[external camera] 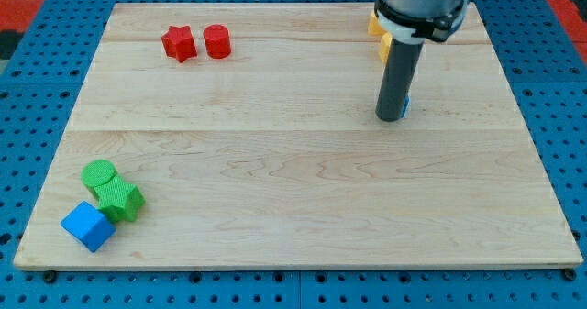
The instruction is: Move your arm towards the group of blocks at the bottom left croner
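A group of three blocks sits at the board's bottom left: a green cylinder, a green star block touching it, and a blue cube just below. My tip rests on the board at the upper right, far from that group. A small blue block peeks out just behind the rod on its right. Yellow blocks show partly behind the arm near the top edge.
A red star block and a red cylinder stand side by side at the top left. The wooden board lies on a blue pegboard surface.
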